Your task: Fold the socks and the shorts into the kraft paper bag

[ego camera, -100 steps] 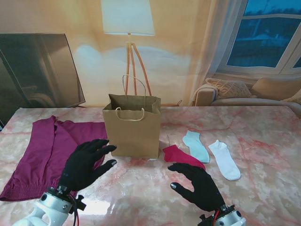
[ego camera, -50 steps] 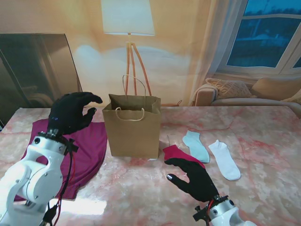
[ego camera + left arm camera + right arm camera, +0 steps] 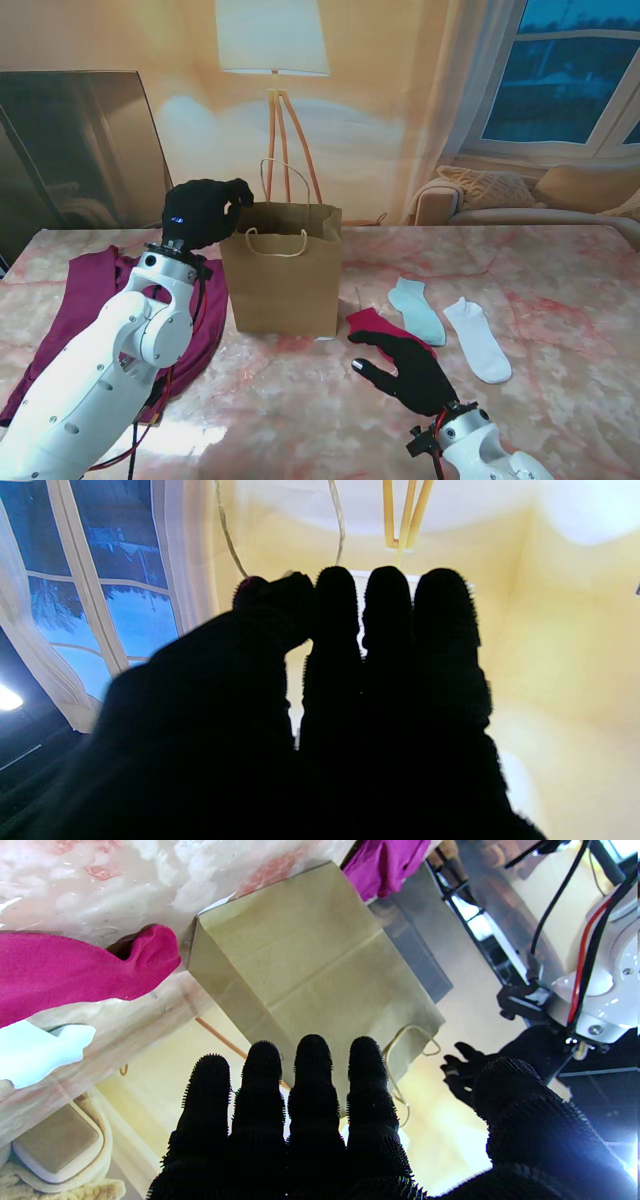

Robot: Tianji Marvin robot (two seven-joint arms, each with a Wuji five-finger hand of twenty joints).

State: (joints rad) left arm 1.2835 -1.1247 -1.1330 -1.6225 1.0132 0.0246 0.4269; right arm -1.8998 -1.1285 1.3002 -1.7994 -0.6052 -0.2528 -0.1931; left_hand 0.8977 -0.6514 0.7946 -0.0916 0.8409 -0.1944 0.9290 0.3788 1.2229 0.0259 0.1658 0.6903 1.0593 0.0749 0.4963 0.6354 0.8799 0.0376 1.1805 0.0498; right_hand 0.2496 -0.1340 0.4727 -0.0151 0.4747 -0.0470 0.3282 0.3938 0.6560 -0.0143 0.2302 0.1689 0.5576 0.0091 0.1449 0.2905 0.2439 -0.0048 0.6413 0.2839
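The brown kraft paper bag with twisted paper handles (image 3: pixel 282 268) is standing upright and open-topped near the middle of the pink-veined marble table (image 3: pixel 560 270), toward its far edge.

The left hand in a black knitted glove (image 3: pixel 207 212) is hovering at the bag's upper left corner, raised off the table. Its fingers (image 3: pixel 390 630) are lying together and curled, with the thumb tip pressed against the index fingertip. From the stand view it is not possible to tell whether the fingertips are pinching the paper rim or merely touching it.

The magenta fabric shorts (image 3: pixel 100 320) are lying spread flat along the table's left edge, just beside the bag; the white left arm is covering part of them.

The right hand in a black glove (image 3: pixel 405 368) is hovering low over the table's near edge, palm down, with fingers (image 3: pixel 312 1075) extended side by side and the thumb held apart. It is holding nothing.

The crumpled magenta sock (image 3: pixel 380 327) is lying just beyond the right fingertips, close to the bag's lower right corner. The pale blue ankle sock (image 3: pixel 417 310) is lying beside it to the right, and the white ankle sock (image 3: pixel 477 340) is lying farther toward the right edge, apart from the blue one. All three socks are lying unfolded outside the bag.
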